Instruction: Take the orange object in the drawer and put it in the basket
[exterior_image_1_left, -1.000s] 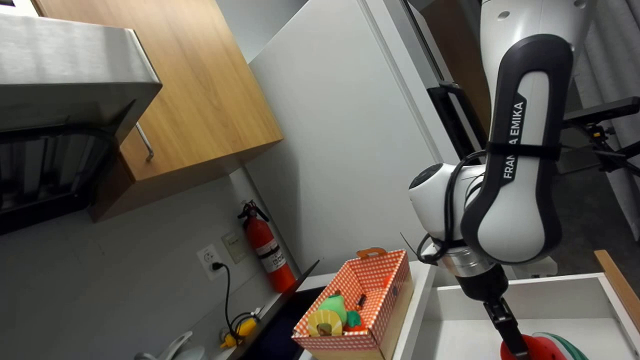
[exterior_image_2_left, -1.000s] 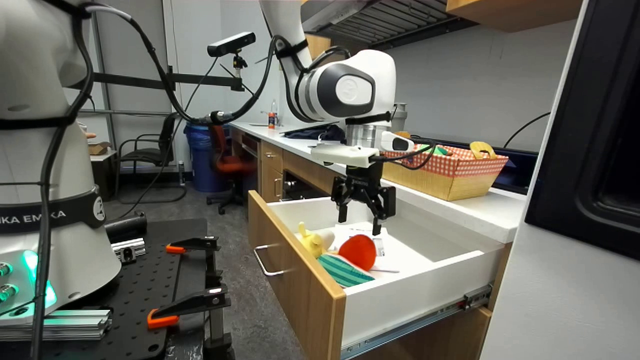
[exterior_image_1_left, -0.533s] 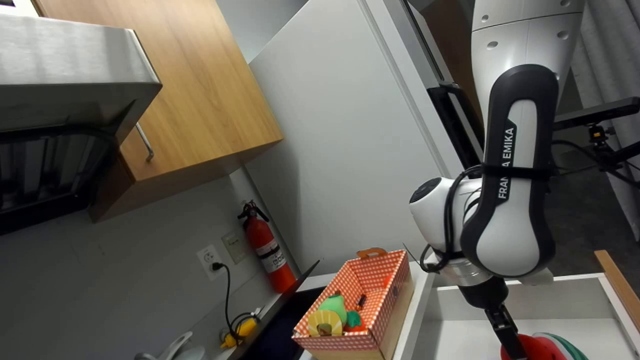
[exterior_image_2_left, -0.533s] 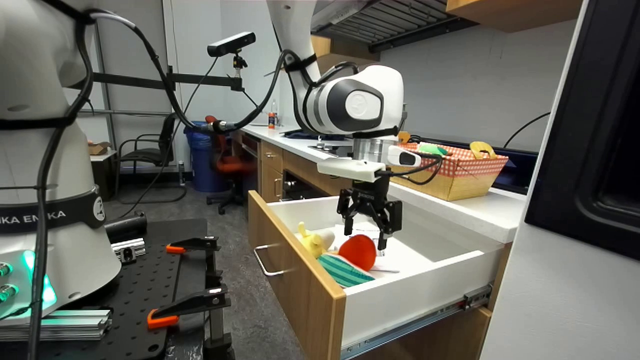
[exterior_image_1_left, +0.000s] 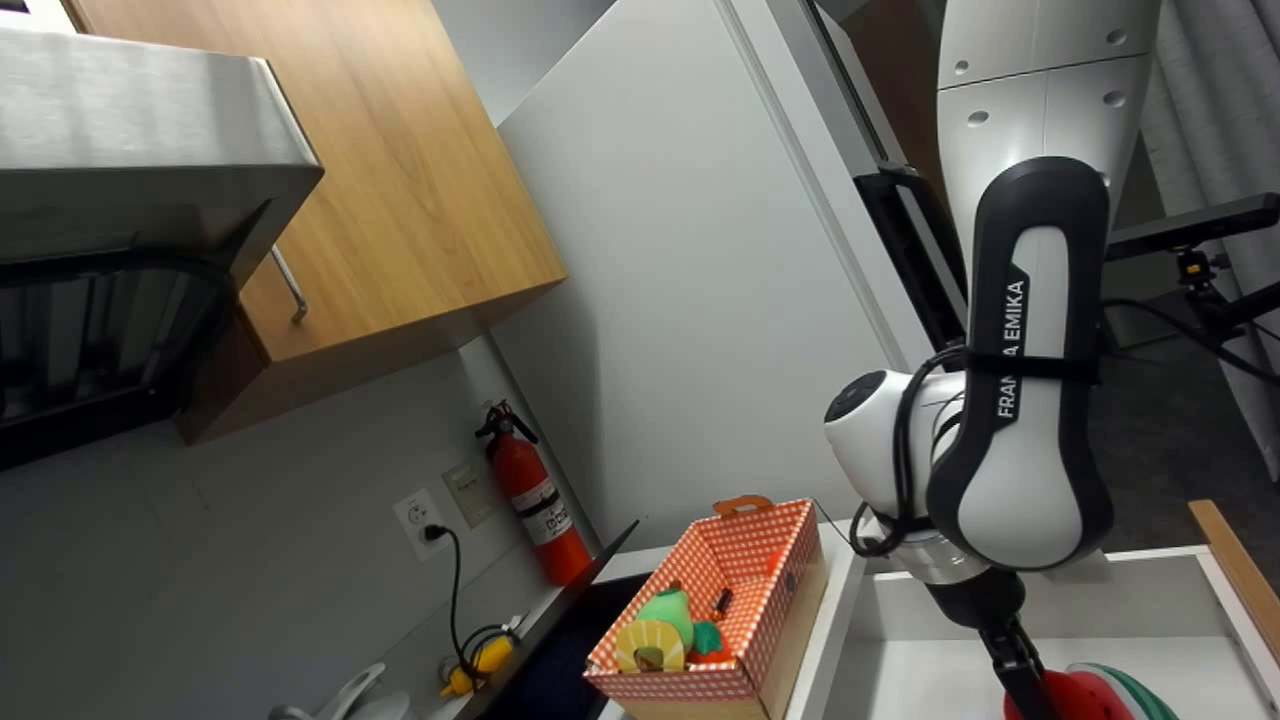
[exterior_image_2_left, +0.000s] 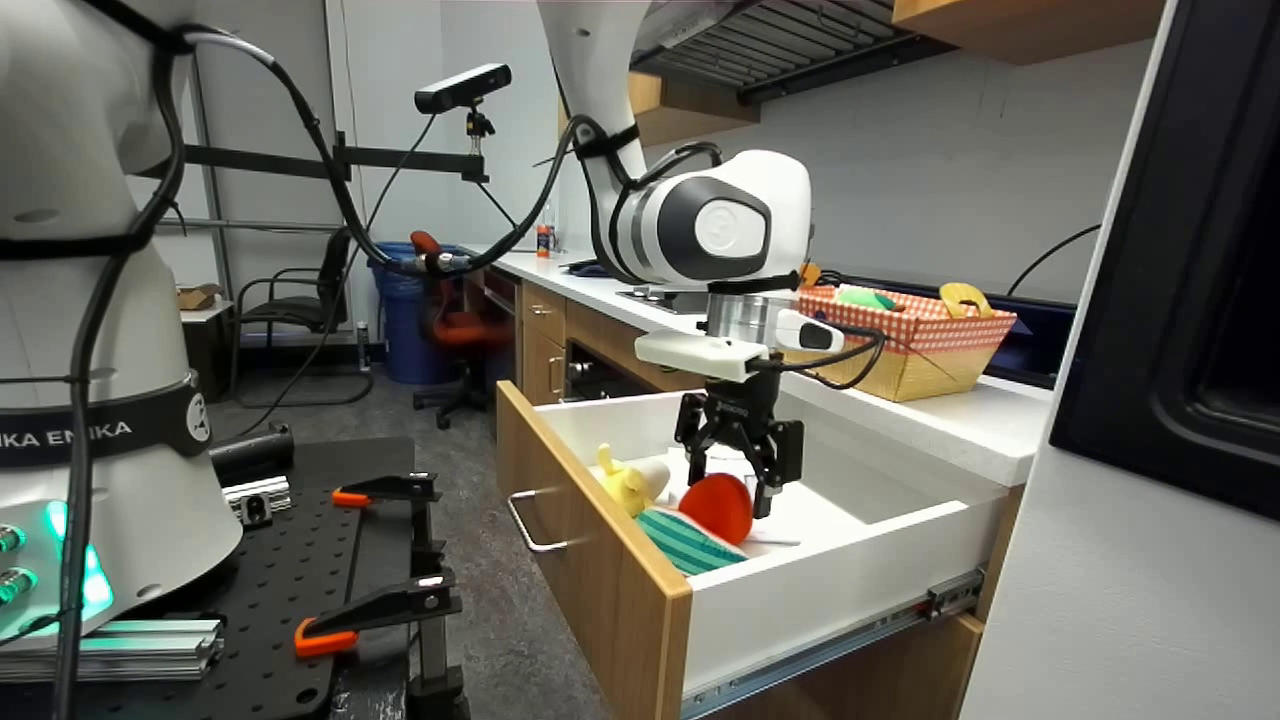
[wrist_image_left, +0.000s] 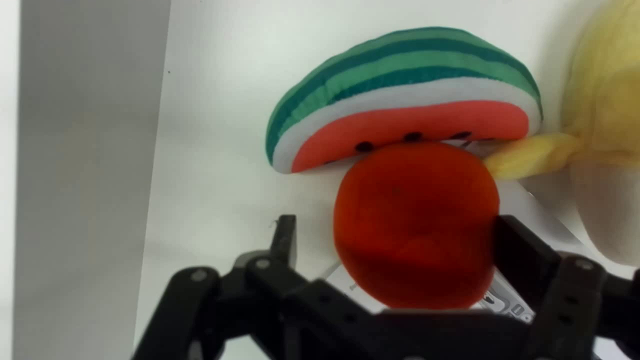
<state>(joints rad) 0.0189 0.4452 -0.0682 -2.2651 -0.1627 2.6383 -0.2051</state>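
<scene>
The orange object is round and red-orange and lies in the white drawer against a watermelon slice. It also shows in both exterior views, partly behind a finger in one. My gripper is open and points down, its fingers on either side of the orange object. In the wrist view there is a gap at the left finger; the right finger overlaps the object's edge, and I cannot tell whether it touches. The gripper also shows in an exterior view. The basket with checkered sides stands on the counter beside the drawer.
A watermelon slice and a yellow toy lie near the orange object, with printed paper under it. The basket holds a green toy and a yellow half-round piece. The drawer's wooden front stands pulled out.
My gripper has moved down, and a little toward the basket side in an exterior view, so its fingers now reach beside the orange object. The drawer's contents and the basket have not moved.
</scene>
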